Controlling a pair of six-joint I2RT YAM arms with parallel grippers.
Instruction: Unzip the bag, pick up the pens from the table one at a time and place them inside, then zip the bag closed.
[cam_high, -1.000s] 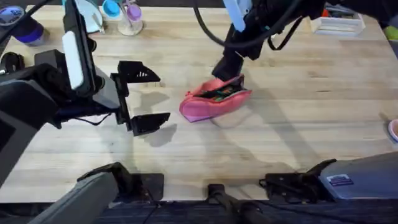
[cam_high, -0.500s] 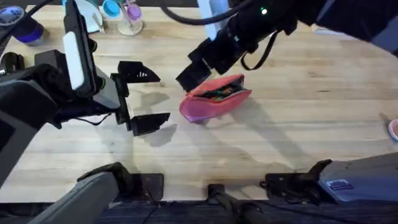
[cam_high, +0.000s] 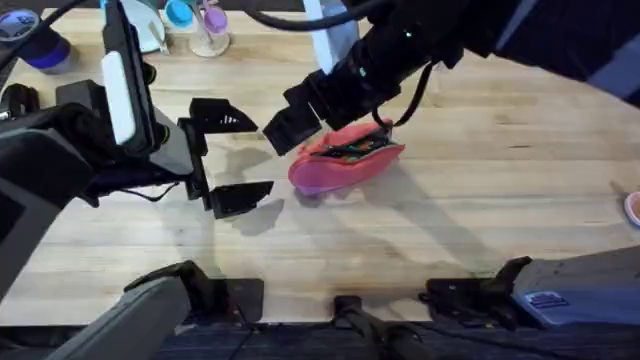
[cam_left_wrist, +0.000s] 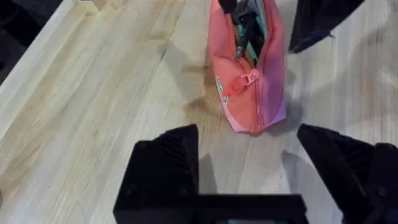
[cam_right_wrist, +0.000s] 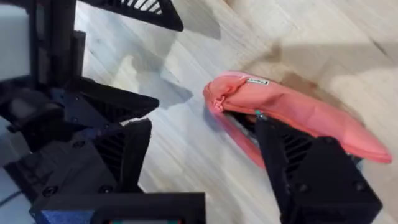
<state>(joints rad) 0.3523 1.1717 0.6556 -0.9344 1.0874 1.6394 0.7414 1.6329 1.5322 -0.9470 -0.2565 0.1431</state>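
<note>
We start with the table (cam_high: 480, 170), a broad butcher-block top of pale planks with clear grain. On it lies the bag (cam_high: 345, 162), a soft pink pouch with tapered ends, roughly mid-table. Its zipper is open along most of the top, and dark pens (cam_left_wrist: 245, 31) sit inside the mouth; in the left wrist view the small pink pull (cam_left_wrist: 239, 83) rests near the end of the bag that faces the left arm.

The right gripper (cam_high: 300, 118) hangs over that same end of the bag, its black fingers spread wide apart and holding nothing. The left gripper (cam_high: 222, 160) sits beside the bag on that side, some way off, its jaws likewise wide open and empty.

We judge that only closing remains. The risks come from the bag's softness: limp fabric with nothing pinning it would slide or fold when the pull is tugged, so the zipper might not run. The pull is small and lies flat against the cloth, so blunt fingers may pinch fabric instead. A pen poking up through the mouth could also block the slider.
</note>
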